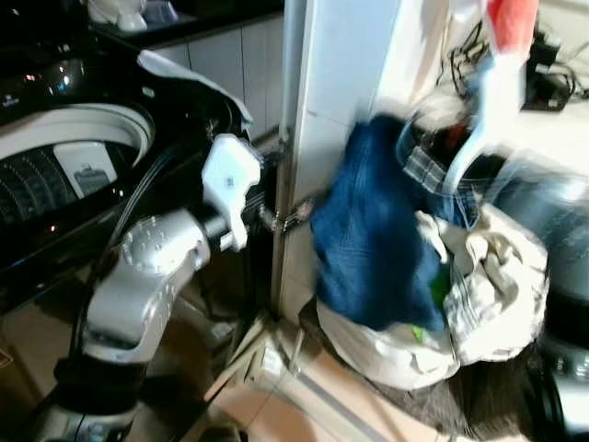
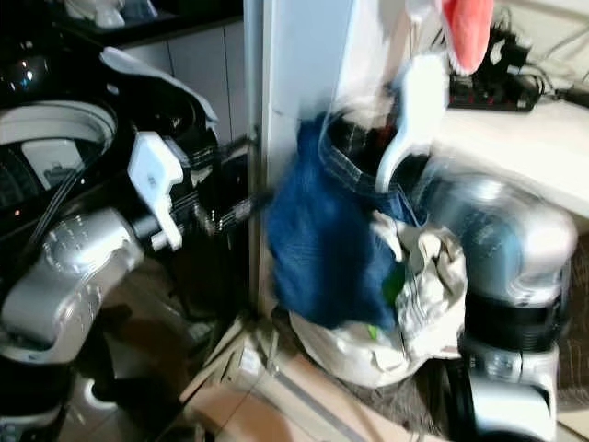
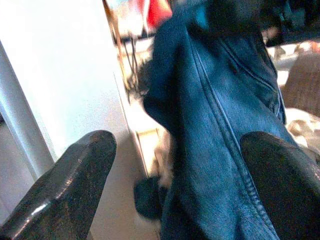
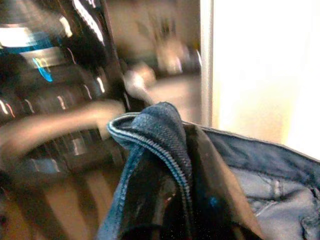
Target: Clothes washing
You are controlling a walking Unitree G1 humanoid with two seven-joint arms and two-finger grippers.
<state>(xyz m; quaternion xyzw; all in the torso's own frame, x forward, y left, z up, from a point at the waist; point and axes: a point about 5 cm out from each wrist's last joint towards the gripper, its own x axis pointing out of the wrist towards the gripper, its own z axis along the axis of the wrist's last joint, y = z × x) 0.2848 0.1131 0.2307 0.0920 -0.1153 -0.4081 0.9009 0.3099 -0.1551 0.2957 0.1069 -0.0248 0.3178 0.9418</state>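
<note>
Blue denim jeans (image 1: 368, 230) are pinched at the waistband by the right gripper (image 4: 185, 200) above the laundry bag (image 1: 479, 304); the left gripper (image 3: 175, 190), spread wide, faces them.

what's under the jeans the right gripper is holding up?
The jeans, pinched in the right gripper, hang over a white laundry bag of pale clothes. Most of what lies deeper in the bag is covered.

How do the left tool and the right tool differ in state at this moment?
The left tool is open, its two black fingers spread wide and holding nothing; the right tool is shut on the blue jeans. The left tool faces the jeans without touching them, while the right tool lifts them above the white laundry bag. Both are busy with the same garment.
</note>
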